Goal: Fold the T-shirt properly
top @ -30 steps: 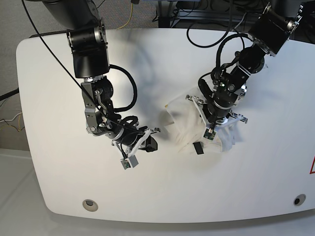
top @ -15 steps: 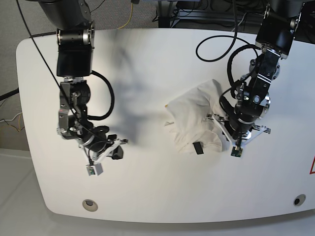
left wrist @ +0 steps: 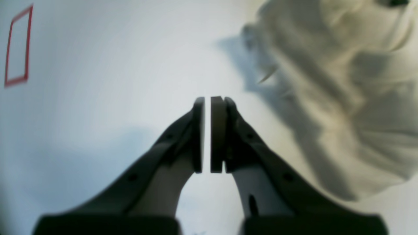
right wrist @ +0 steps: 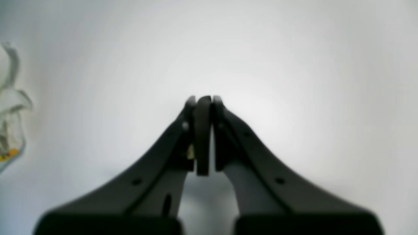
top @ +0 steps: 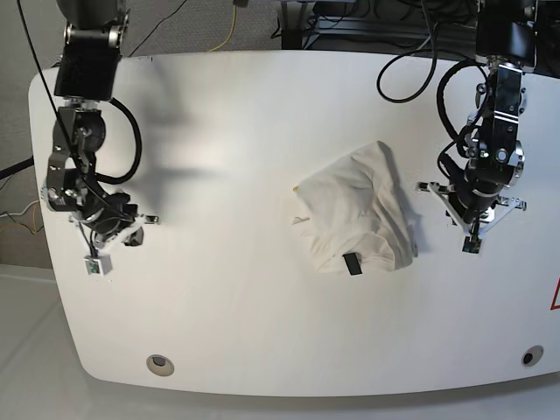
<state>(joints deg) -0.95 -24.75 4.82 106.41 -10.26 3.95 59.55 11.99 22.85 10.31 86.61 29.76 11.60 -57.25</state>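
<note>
The T-shirt lies crumpled in a white heap right of the table's middle, its small black tag at the near edge. My left gripper hangs just right of the heap, apart from it, shut and empty. In the left wrist view the left gripper shows its pads nearly together over bare table, with the T-shirt to the right. My right gripper is far off at the table's left side, shut on nothing. The right wrist view shows the right gripper shut and the T-shirt's edge at far left.
The white table has a round hole near the front left and another hole at the front right. A red outline mark sits at the right edge, also seen as a red mark. Cables hang behind the table.
Both arms have drawn outward from the middle, the right arm far to the table's left and the left arm to the right. The shirt now lies uncovered in a heap.
</note>
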